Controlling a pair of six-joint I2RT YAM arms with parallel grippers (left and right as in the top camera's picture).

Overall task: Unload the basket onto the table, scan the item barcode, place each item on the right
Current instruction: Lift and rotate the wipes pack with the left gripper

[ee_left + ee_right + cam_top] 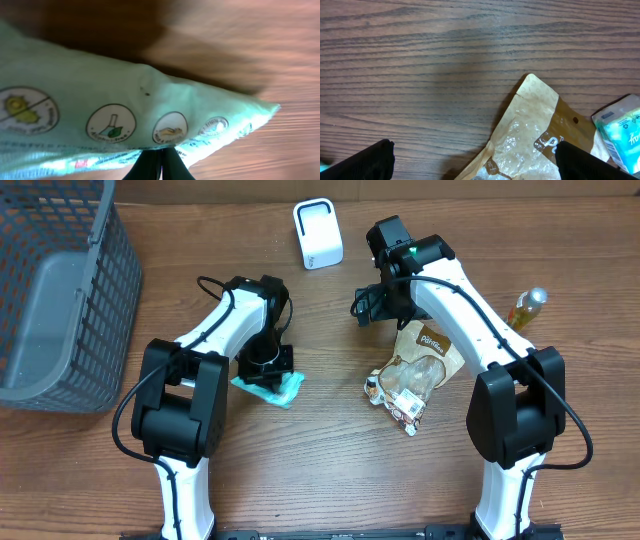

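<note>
Progress is early: nearest the robot, the left gripper [265,370] is clenched on the edge of a soft mint-green plastic packet [285,389], well short of the white box-shaped scanner [318,233]. Closer to the scanner, the right gripper [366,304] hangs released above a crinkled brown paper snack bag [425,360]. Carrying the packet to the scanner and presenting its barcode remain.

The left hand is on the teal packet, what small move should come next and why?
Probably lay the teal packet down flat on the table and let go: the left hand looks shut on its edge, and the white scanner stands apart, further back.
</note>
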